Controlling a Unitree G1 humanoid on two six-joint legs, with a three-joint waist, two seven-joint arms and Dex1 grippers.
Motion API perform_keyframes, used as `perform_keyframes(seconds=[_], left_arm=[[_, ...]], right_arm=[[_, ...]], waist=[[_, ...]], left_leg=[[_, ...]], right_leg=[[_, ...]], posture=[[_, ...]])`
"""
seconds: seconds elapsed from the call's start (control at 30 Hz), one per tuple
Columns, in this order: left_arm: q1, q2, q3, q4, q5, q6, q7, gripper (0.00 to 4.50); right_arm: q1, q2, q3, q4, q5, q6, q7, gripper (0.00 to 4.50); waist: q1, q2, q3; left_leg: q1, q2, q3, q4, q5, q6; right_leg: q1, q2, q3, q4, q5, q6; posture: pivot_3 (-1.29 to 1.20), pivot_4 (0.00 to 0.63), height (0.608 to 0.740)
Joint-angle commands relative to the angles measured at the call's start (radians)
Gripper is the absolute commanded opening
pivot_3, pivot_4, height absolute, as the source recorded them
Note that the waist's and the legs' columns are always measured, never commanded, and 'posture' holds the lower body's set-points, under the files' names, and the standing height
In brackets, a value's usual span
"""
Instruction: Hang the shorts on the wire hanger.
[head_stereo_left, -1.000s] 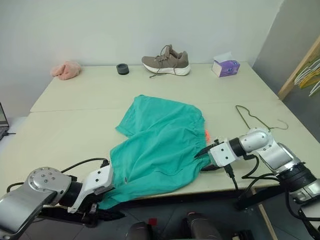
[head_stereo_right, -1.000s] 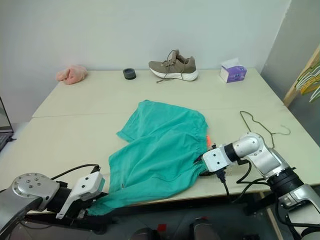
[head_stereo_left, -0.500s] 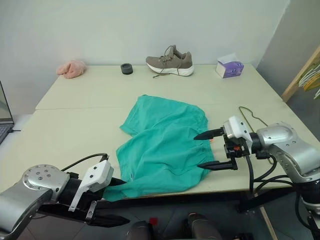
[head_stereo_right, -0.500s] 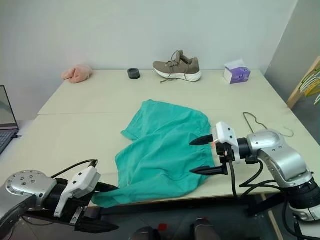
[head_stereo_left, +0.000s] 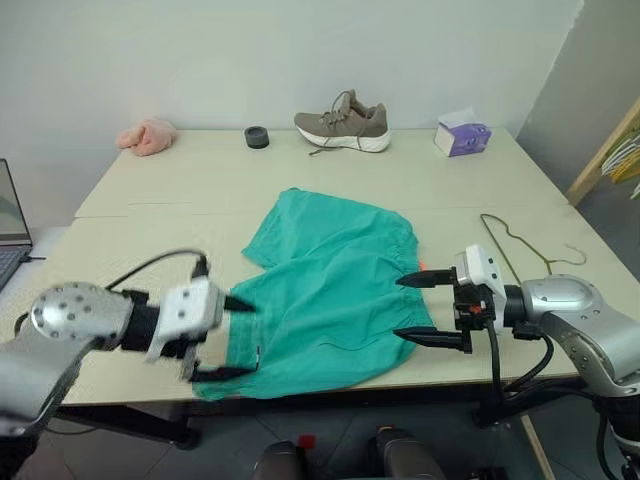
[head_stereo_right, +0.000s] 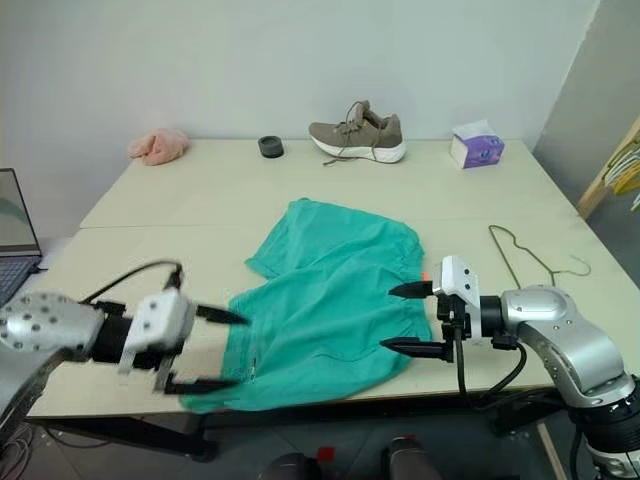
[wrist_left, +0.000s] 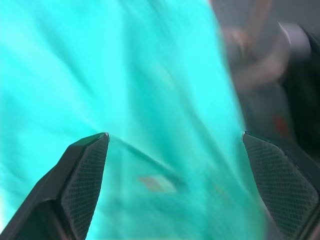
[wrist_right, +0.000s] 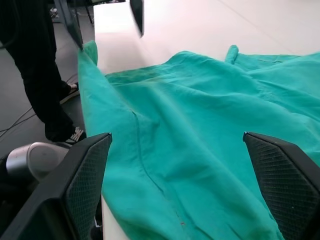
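Grippers (head_stereo_left: 236, 339) (head_stereo_left: 417, 310) spread wide, empty, flanking shorts (head_stereo_left: 325, 290)

The room I see from the head camera is bright and even, with soft light from above. Shadows on the table (head_stereo_left: 150, 170) are faint; a thin dark one sits under the shoe (head_stereo_left: 343, 122). I find no glare on the tabletop. At the lower left of the frame the left gripper (head_stereo_left: 232, 338) looks smeared. My left wrist picture is very blurry: the shorts (wrist_left: 125, 100) are a streaky bright teal wash. The right wrist picture is sharp, with clear cloth folds.
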Motion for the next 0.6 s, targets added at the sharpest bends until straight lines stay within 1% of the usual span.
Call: perform_keyframes(seconds=[0.03,0.1,0.2,0.27,0.33,0.4,0.47,0.6], left_arm=[[-0.075,-0.083,0.050,-0.018,-0.111,0.086,0.123,4.50],[-0.127,-0.139,0.045,-0.007,-0.133,0.123,0.197,4.50],[-0.172,-0.201,0.034,-0.016,-0.180,0.185,0.266,4.50],[-0.187,-0.215,0.009,-0.024,-0.180,0.204,0.275,4.50],[-0.202,-0.224,-0.027,-0.020,-0.150,0.193,0.272,4.50],[-0.224,-0.232,-0.059,-0.015,-0.140,0.187,0.263,4.50],[-0.255,-0.241,-0.087,-0.010,-0.143,0.190,0.253,4.50],[-0.325,-0.267,-0.150,0.006,-0.140,0.192,0.222,4.50]], right_arm=[[-0.016,0.023,-0.083,0.008,0.028,0.013,-0.066,4.48],[-0.032,0.056,-0.136,0.046,0.019,0.013,-0.146,4.48],[-0.079,0.118,-0.239,0.157,-0.039,-0.021,-0.326,4.48],[-0.094,0.124,-0.286,0.234,-0.120,-0.044,-0.444,4.48],[-0.098,0.122,-0.323,0.301,-0.163,-0.009,-0.539,4.48],[-0.098,0.115,-0.332,0.359,-0.224,0.027,-0.630,4.48],[-0.105,0.120,-0.347,0.417,-0.267,0.048,-0.707,4.48],[-0.132,0.107,-0.349,0.573,-0.325,0.075,-0.781,4.48]], waist=[[-0.002,0.000,0.000],[-0.002,-0.001,0.000],[-0.005,-0.002,0.001],[-0.006,-0.002,0.001],[-0.006,-0.002,0.001],[-0.007,-0.002,0.001],[-0.011,-0.002,0.001],[-0.026,-0.001,0.001]], left_leg=[[0.000,0.000,0.000,0.000,0.000,0.000],[0.000,0.000,0.000,0.000,0.000,0.000],[0.000,0.000,0.000,0.000,0.000,0.000],[0.000,0.000,0.000,0.000,0.000,0.000],[0.000,-0.001,0.000,0.000,0.000,0.000],[0.000,-0.001,0.001,0.000,0.000,0.000],[0.000,-0.001,0.001,0.000,0.000,0.000],[0.000,-0.001,0.002,0.000,0.000,0.000]], right_leg=[[0.000,0.000,0.000,0.000,0.000,0.000],[0.000,0.000,0.001,0.000,0.000,0.000],[0.000,0.002,0.002,0.000,0.000,0.000],[0.000,0.002,0.003,0.000,0.000,0.000],[0.000,0.002,0.003,-0.001,0.001,0.000],[0.000,0.002,0.004,-0.001,0.003,-0.004],[0.000,0.002,0.004,-0.001,0.003,-0.004],[0.000,0.002,0.005,-0.001,0.002,-0.003]], posture=[[-0.09,0.089,0.740],[-0.09,0.091,0.740],[-0.11,0.095,0.740],[-0.12,0.097,0.740],[-0.13,0.098,0.740],[-0.13,0.099,0.740],[-0.14,0.100,0.740],[-0.15,0.100,0.740]])
